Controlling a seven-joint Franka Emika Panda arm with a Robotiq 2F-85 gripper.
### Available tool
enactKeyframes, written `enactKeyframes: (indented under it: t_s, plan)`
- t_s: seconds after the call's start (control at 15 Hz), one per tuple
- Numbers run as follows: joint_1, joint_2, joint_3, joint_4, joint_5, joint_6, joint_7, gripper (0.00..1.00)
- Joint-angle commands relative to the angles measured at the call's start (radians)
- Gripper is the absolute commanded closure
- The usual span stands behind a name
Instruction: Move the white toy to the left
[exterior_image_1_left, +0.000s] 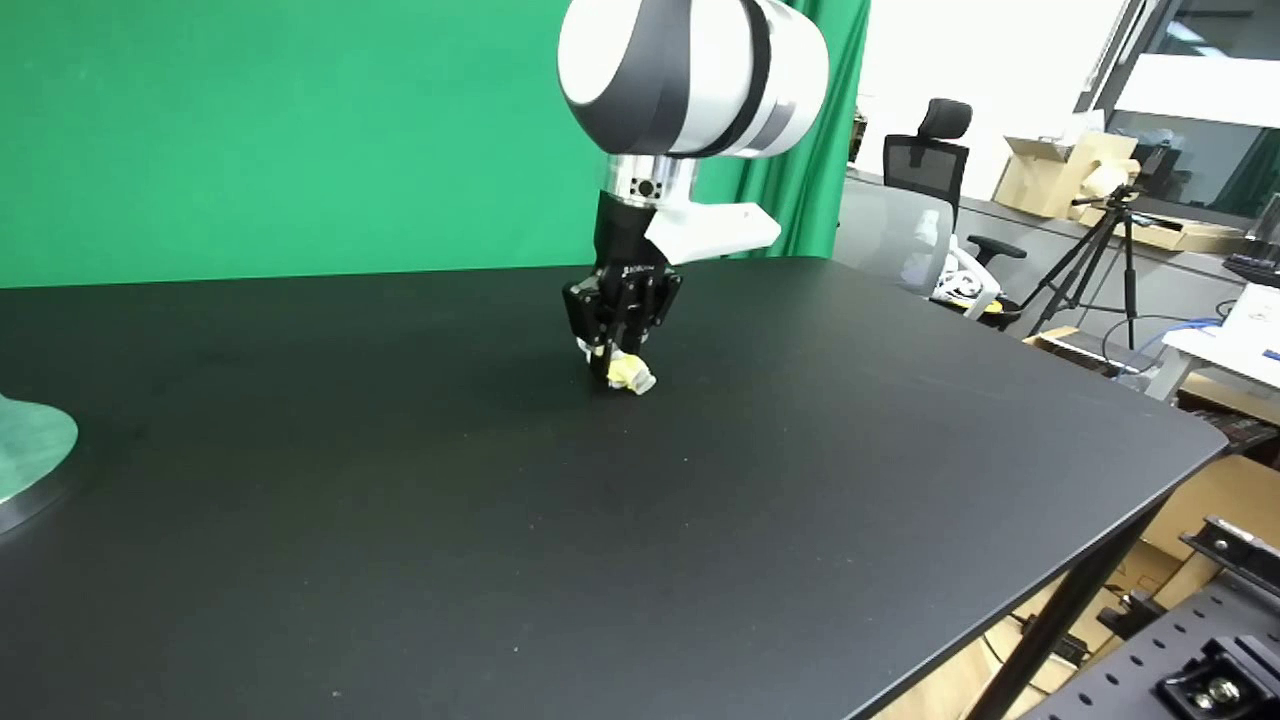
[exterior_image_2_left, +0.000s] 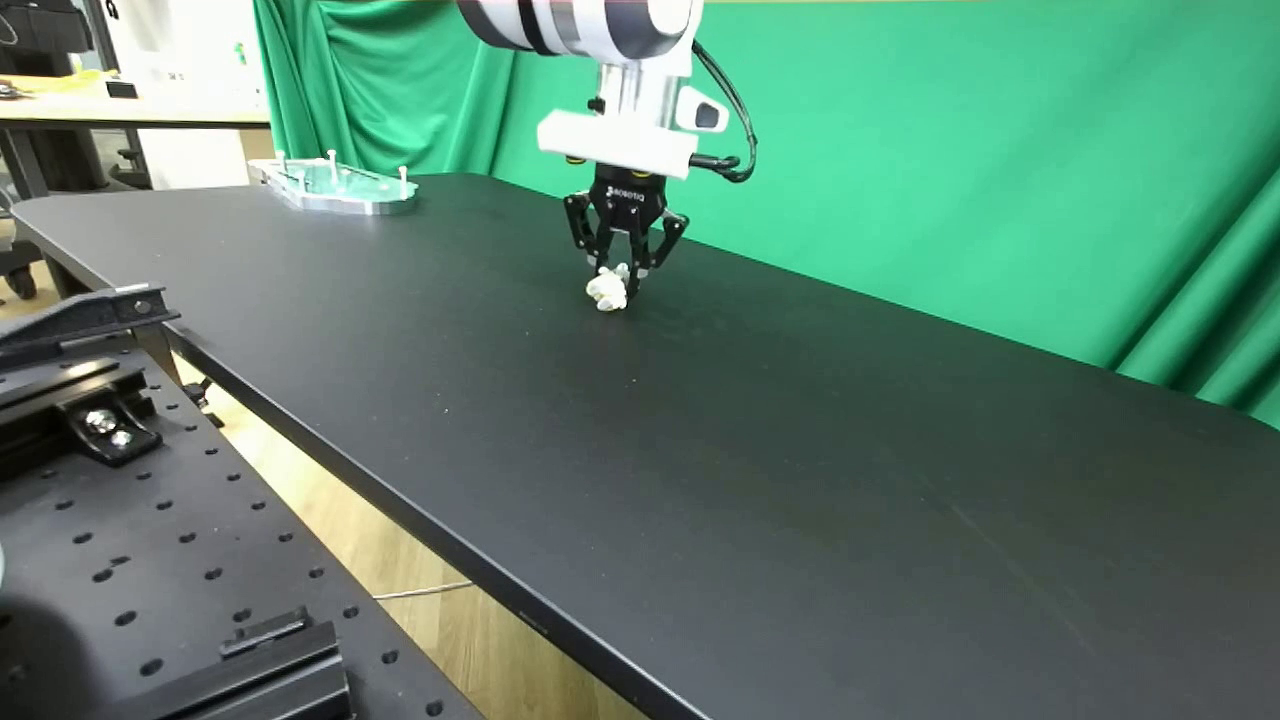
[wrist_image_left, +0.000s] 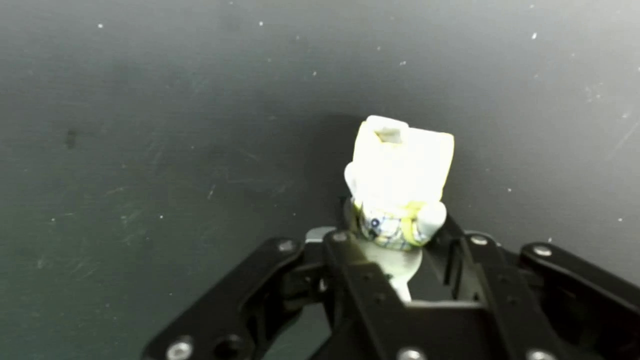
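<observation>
The white toy (exterior_image_1_left: 631, 373) is a small lumpy figurine with a yellow and checked patch. In the wrist view the toy (wrist_image_left: 402, 170) lies between the fingers, its boxy end sticking out past the fingertips and its thin end towards the palm. My gripper (wrist_image_left: 398, 220) is partly closed, with a finger against each side of the toy's middle. In an exterior view the toy (exterior_image_2_left: 606, 290) shows at the fingertips of the gripper (exterior_image_2_left: 620, 278), low at the black table. I cannot tell whether it touches the table. The left finger hides part of it in the wrist view.
The black table (exterior_image_1_left: 500, 560) has a pale green round disc (exterior_image_1_left: 35, 445) at its left in an exterior view. A clear pale green plate with white posts (exterior_image_2_left: 340, 195) stands at the far end. A green curtain (exterior_image_1_left: 300, 140) hangs behind. A perforated metal base (exterior_image_2_left: 200, 540) stands beside the table.
</observation>
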Motion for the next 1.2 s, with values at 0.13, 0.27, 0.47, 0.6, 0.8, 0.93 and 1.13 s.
enactKeyframes:
  t_s: [0.13,0.27,0.47,0.6,0.8,0.93,1.13]
  plan:
    - [0.041,-0.056,-0.017,-0.001,-0.037,-0.014,0.046,0.15]
    - [0.069,-0.093,-0.036,-0.019,-0.068,0.012,0.066,0.02]
    - [0.095,-0.150,-0.053,-0.033,-0.087,0.001,0.107,0.00]
    - [0.114,-0.190,-0.073,-0.048,-0.112,-0.001,0.143,0.00]
    - [0.092,-0.253,-0.048,-0.077,-0.091,-0.048,0.131,0.00]
    - [0.093,-0.291,-0.058,-0.102,-0.110,-0.049,0.141,0.00]
    - [0.090,-0.333,-0.073,-0.140,-0.143,-0.032,0.163,0.00]
